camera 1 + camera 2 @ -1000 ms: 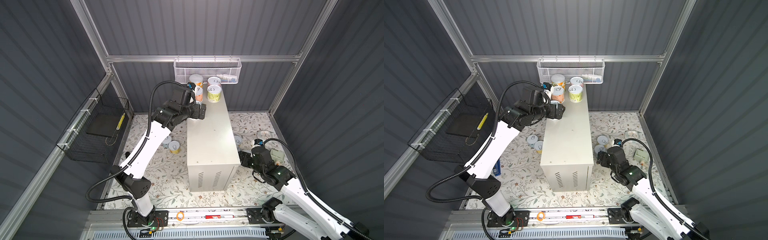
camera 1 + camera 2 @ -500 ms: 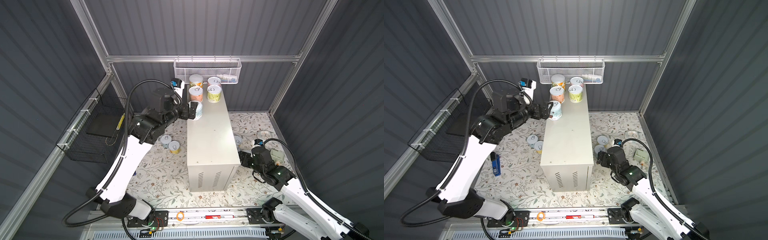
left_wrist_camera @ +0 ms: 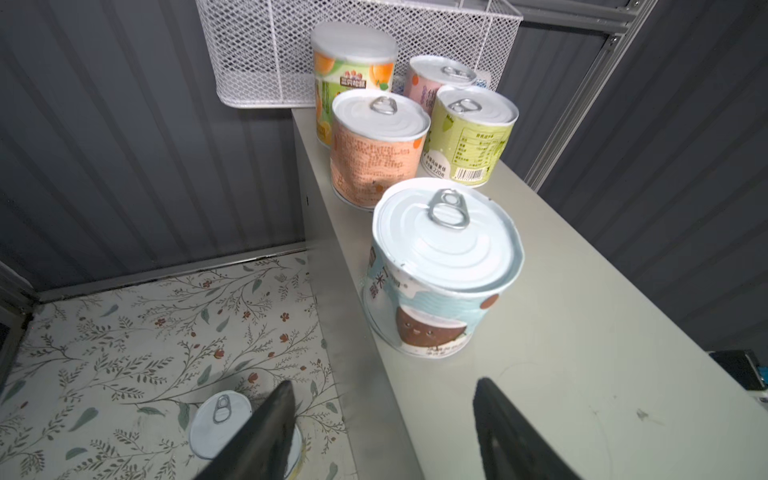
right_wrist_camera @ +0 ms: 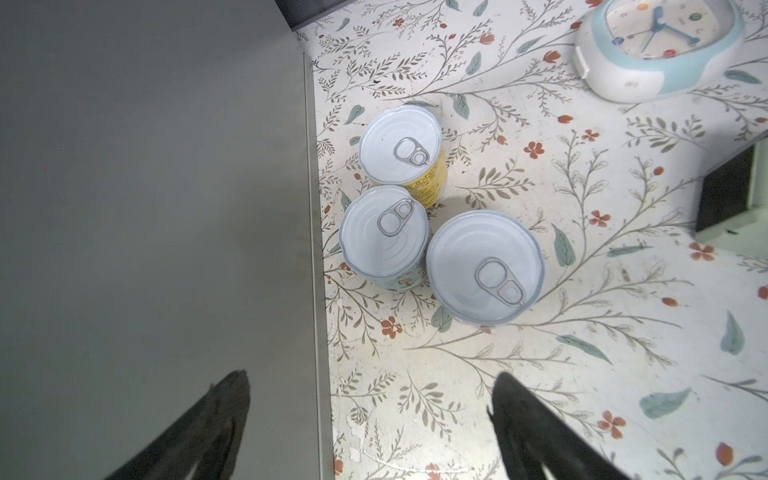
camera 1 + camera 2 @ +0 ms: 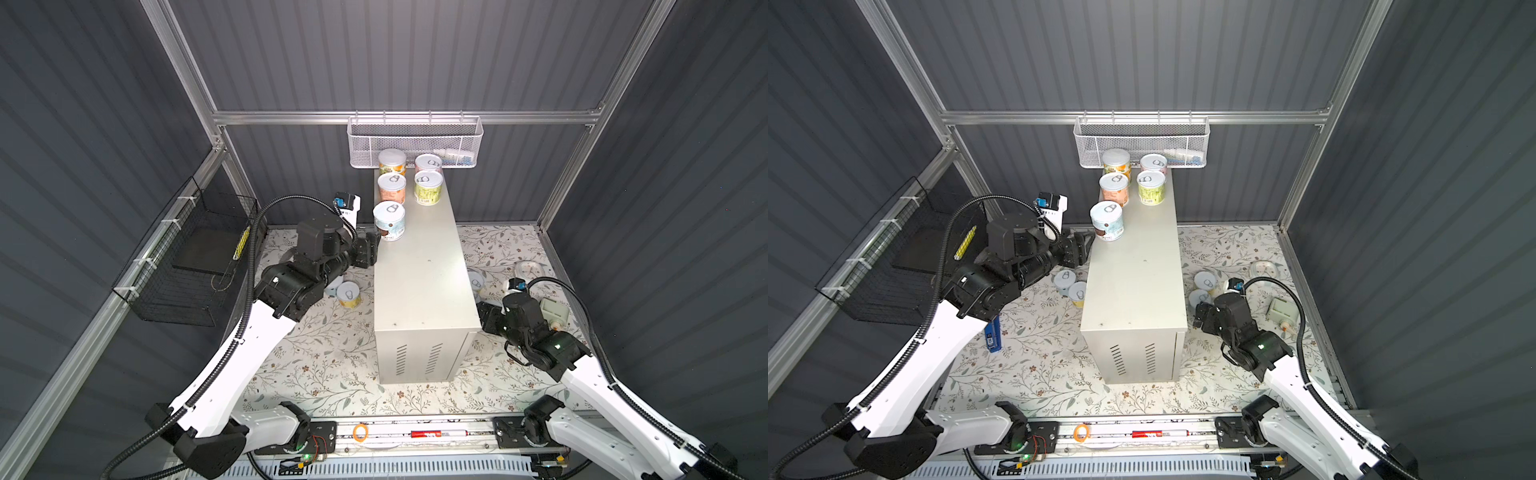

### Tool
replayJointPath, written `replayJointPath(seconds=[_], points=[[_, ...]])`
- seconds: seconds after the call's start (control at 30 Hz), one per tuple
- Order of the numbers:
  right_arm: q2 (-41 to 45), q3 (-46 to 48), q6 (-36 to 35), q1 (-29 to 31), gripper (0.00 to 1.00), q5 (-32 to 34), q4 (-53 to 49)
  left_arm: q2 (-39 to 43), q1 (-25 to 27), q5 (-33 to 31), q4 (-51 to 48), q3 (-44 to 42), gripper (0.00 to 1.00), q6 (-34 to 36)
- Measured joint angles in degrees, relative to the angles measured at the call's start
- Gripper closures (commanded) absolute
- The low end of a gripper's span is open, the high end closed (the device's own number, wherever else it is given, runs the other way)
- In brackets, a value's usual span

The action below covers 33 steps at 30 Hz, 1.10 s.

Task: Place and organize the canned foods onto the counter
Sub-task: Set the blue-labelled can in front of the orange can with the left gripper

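Note:
The counter point(image 5: 419, 291) is a tall cream box. At its far end stand an orange can point(image 5: 392, 162), a pink can point(image 5: 428, 163), a peach can point(image 5: 391, 193), a green can point(image 5: 428, 187) and a light blue can point(image 3: 440, 270). My left gripper point(image 3: 384, 386) is open and empty. It hangs just off the counter's left edge, short of the light blue can. Two more cans point(image 5: 1077, 291) stand on the mat below it. My right gripper point(image 4: 372, 376) is open beside the counter's right wall, with three upright cans point(image 4: 484, 266) on the mat ahead of it.
A white mesh basket point(image 5: 415, 141) hangs on the back wall above the counter's far end. A black wire basket point(image 5: 195, 266) is on the left wall. A clock point(image 4: 656, 45), a blue stapler point(image 5: 993, 332) and a small white box point(image 5: 552, 309) lie on the floral mat point(image 5: 324, 357).
My left gripper has let go of the light blue can on the counter and drawn back to the left, off the counter's edge. The right arm has not moved.

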State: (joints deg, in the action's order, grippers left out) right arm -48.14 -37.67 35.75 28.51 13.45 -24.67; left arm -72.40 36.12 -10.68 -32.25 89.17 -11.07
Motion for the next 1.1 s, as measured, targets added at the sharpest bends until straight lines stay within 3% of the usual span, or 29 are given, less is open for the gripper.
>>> replayJointPath(seconds=[0.37, 1.1], points=[[0.0, 0.0, 0.0, 0.0, 0.08, 0.0, 0.6, -2.1, 0.0, 0.0, 3.8, -0.5, 0.4, -0.1], [0.0, 0.1, 0.0, -0.2, 0.08, 0.0, 0.7, -8.4, -0.2, -2.1, 5.1, 0.2, 0.38, -0.1]])
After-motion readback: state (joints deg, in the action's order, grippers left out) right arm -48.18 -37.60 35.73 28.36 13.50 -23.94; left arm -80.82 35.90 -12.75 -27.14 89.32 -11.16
